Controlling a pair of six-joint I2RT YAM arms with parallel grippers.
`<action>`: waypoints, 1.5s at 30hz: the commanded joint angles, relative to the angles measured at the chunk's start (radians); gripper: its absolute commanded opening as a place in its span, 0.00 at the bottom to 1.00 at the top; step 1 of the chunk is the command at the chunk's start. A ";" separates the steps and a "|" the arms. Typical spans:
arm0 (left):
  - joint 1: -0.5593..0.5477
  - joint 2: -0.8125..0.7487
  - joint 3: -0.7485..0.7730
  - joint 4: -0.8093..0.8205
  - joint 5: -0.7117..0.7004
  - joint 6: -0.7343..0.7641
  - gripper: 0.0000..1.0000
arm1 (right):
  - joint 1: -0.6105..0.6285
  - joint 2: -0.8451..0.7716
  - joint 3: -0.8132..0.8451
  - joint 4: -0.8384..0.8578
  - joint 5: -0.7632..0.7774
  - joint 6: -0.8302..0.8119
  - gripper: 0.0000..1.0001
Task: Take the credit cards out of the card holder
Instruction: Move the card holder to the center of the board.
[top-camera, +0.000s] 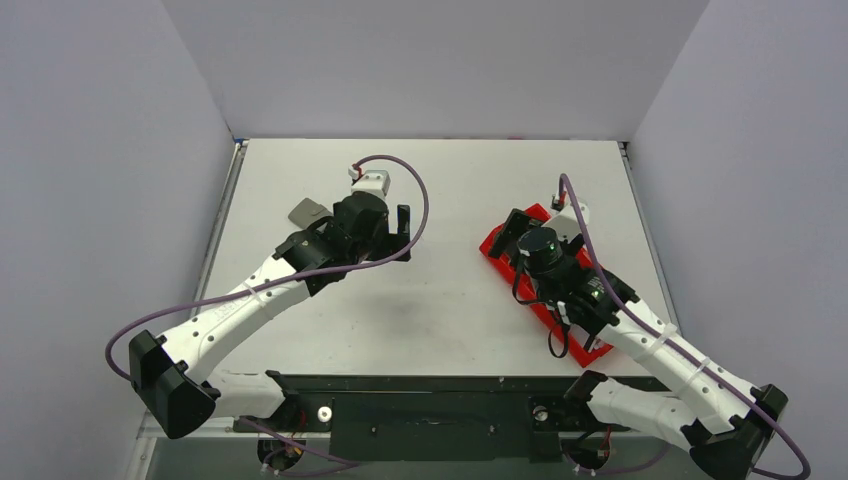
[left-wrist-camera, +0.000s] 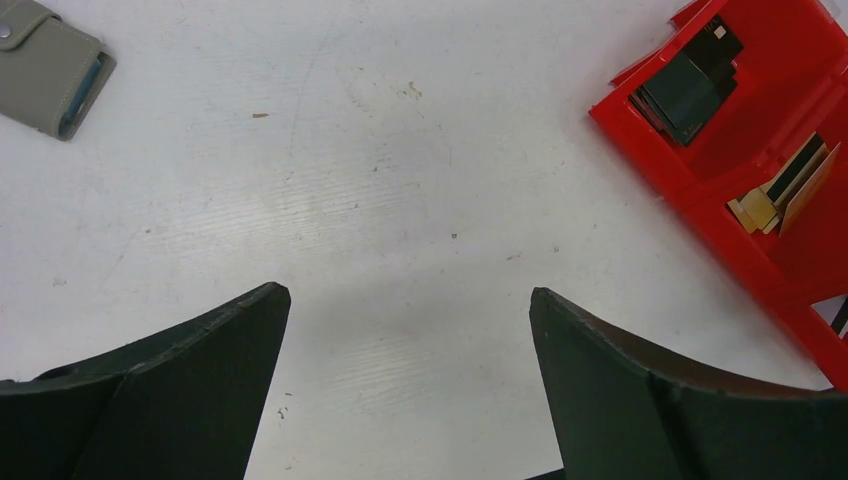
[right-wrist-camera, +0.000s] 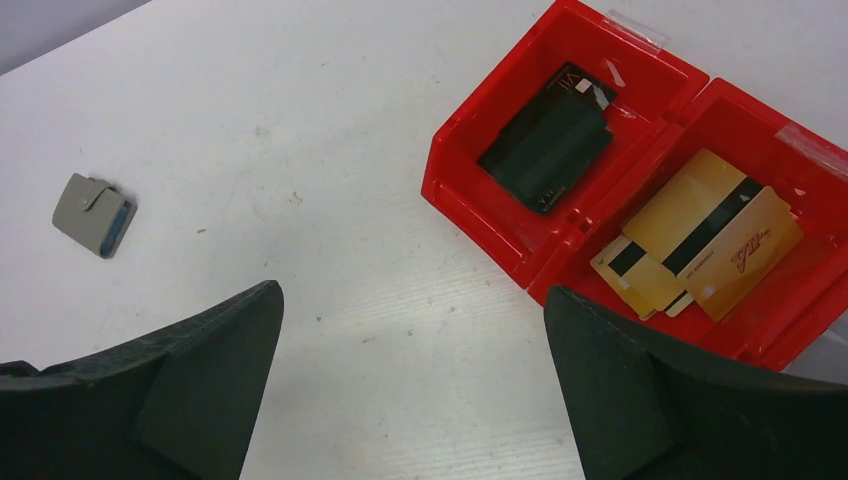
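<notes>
The wallet (left-wrist-camera: 48, 66) lies shut and flat on the desk (left-wrist-camera: 400, 170), up and left of your left hand (left-wrist-camera: 410, 300), spread empty like the right hand (right-wrist-camera: 412, 295), so a one-handed pinch may skid it or lift it unopened.

My top camera looks down from above the near edge over the whole tabletop (top-camera: 440, 300); both wrist cameras sit closer, sharing the red tray (right-wrist-camera: 455, 185) and card holder (right-wrist-camera: 93, 213).
</notes>
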 joint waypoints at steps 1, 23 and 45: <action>0.009 -0.007 0.012 0.054 0.013 -0.004 0.90 | -0.011 0.014 0.039 -0.009 0.035 0.004 1.00; 0.197 0.029 0.044 -0.004 -0.045 -0.068 0.90 | -0.044 0.034 0.042 -0.044 -0.013 0.021 0.99; 0.632 0.700 0.418 0.069 -0.119 -0.223 0.59 | -0.047 -0.052 -0.012 -0.050 -0.132 -0.010 0.97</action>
